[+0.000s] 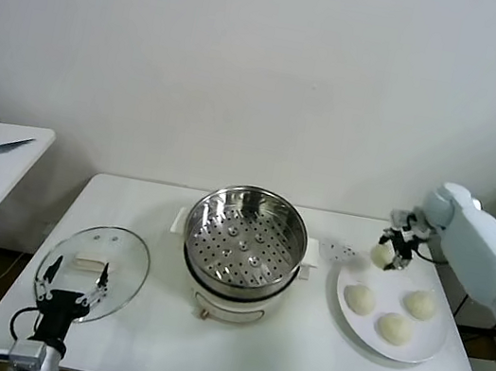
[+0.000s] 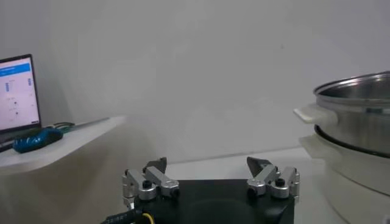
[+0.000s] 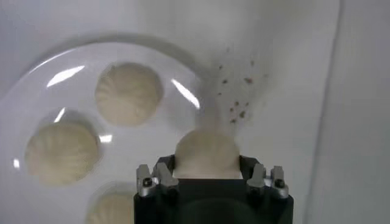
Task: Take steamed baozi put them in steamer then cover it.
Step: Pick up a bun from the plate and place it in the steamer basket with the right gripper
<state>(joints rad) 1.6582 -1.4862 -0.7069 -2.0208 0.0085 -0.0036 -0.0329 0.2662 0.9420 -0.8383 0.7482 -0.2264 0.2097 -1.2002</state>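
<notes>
The right gripper [image 1: 392, 250] pinches one baozi [image 1: 381, 255] above the plate's [image 1: 414, 348] far edge, right of the steamer [image 1: 244, 241]. Three buns [image 1: 395, 328] lie on the plate. The left gripper [image 1: 71, 280] hovers spread over the cover [image 1: 125, 258] at near left.

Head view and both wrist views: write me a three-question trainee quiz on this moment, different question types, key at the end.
1. True or false: the steamer already holds a baozi.
2. How many baozi lie on the white plate?
3. The right claw is: A) open above the cover, B) shut on a baozi, C) parked at the table's edge.

Key:
1. False; only its perforated tray shows.
2. Three.
3. B. The left claw waits open near the glass cover, which lies on the table.
</notes>
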